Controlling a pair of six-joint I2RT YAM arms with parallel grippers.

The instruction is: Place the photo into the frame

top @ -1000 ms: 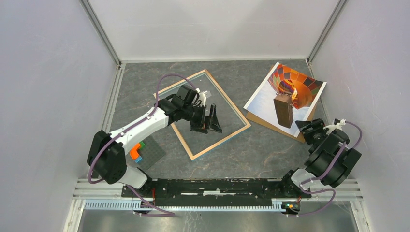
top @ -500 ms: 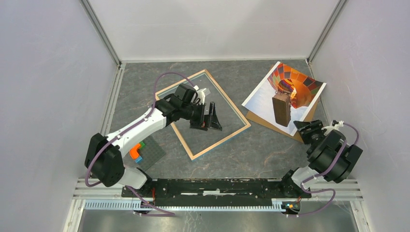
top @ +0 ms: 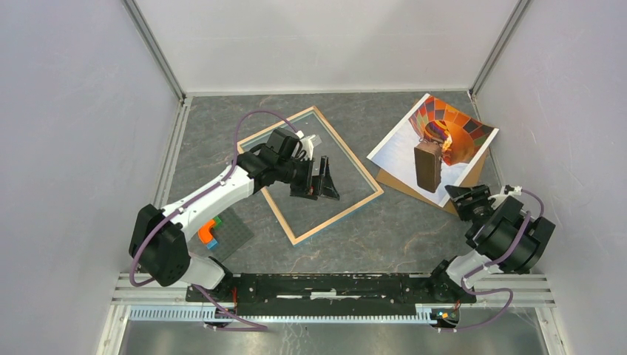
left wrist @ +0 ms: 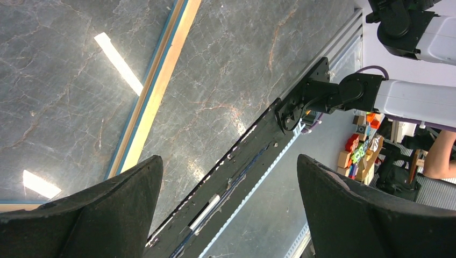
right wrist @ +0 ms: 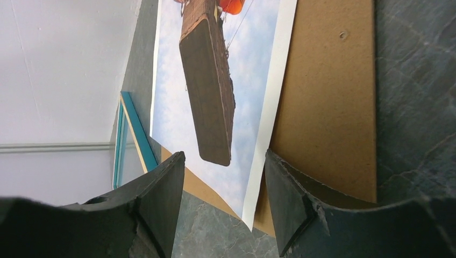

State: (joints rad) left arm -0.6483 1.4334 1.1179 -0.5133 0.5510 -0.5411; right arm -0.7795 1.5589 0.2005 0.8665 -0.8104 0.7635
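The photo (top: 436, 148), an orange-red balloon on pale sky, lies at the back right on top of a brown cardboard board (top: 396, 184). In the right wrist view the photo (right wrist: 253, 80) has its near white corner pointing between the fingers, touching the right one. My right gripper (top: 468, 197) (right wrist: 223, 156) is open just in front of that corner. The frame (top: 367, 198), light wood side up, lies mid-table. Its rail (left wrist: 161, 80) shows a blue edge in the left wrist view. My left gripper (top: 319, 186) (left wrist: 228, 161) hovers wide open over the frame's see-through middle, holding nothing.
A dark baseplate with orange, green and blue bricks (top: 218, 231) lies by the left arm's base. White walls close in the left, back and right sides. The black mounting rail (top: 333, 285) runs along the near edge. The frame's blue corner (right wrist: 132, 129) shows left of the photo.
My right gripper has crept slightly left toward the photo's near corner, and its jaws have narrowed a little. The photo's left corner has shifted slightly left. The left arm barely moved.
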